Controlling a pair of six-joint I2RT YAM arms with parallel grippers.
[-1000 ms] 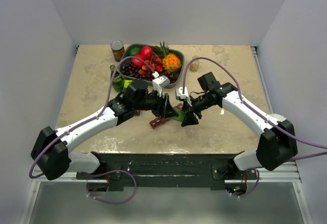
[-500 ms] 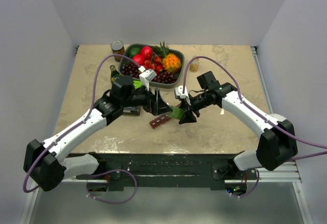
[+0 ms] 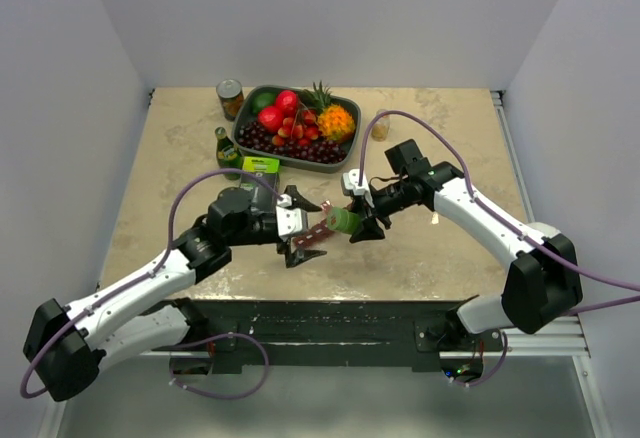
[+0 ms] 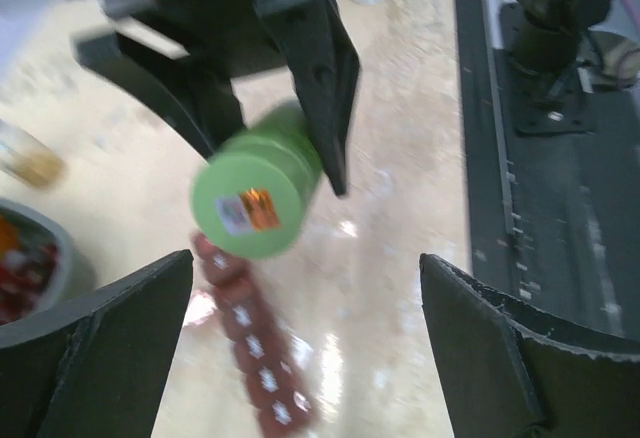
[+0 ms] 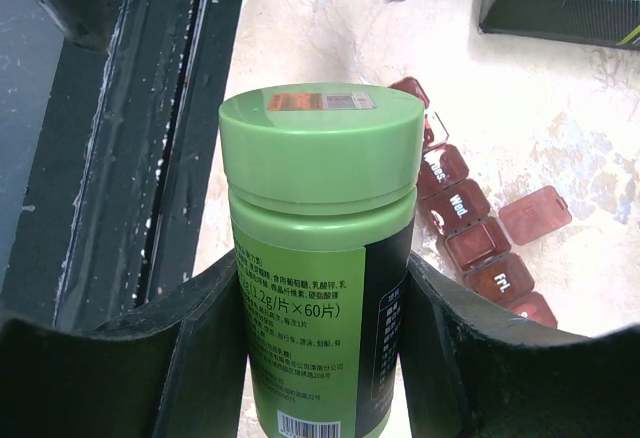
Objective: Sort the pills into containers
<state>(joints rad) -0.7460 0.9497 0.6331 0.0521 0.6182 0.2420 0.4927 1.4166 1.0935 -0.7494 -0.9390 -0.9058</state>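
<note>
My right gripper [image 5: 320,358] is shut on a green pill bottle [image 5: 320,258] whose cap is on. In the top view the bottle [image 3: 343,220] lies tilted in the right gripper [image 3: 358,224], cap pointing left, well above the table. Below and left of it lies the dark red containers strip [image 3: 314,239], and the right wrist view shows one lid of the strip [image 5: 470,223] flipped open. My left gripper [image 3: 305,233] stands wide open over the strip and holds nothing. Its wrist view faces the bottle's cap [image 4: 255,203], with the strip [image 4: 250,348] below. No loose pills show.
At the back stands a fruit tray [image 3: 243,128] with a can [image 3: 230,96] beside it. A small dark bottle [image 3: 227,148] and a black-and-green box [image 3: 262,166] lie to the left. A small jar [image 3: 380,128] sits at the back right. The table's front edge runs close below the strip.
My left gripper was closed at the bottle's cap. It has opened wide and drawn back left and toward the near edge. The right gripper kept hold of the bottle.
</note>
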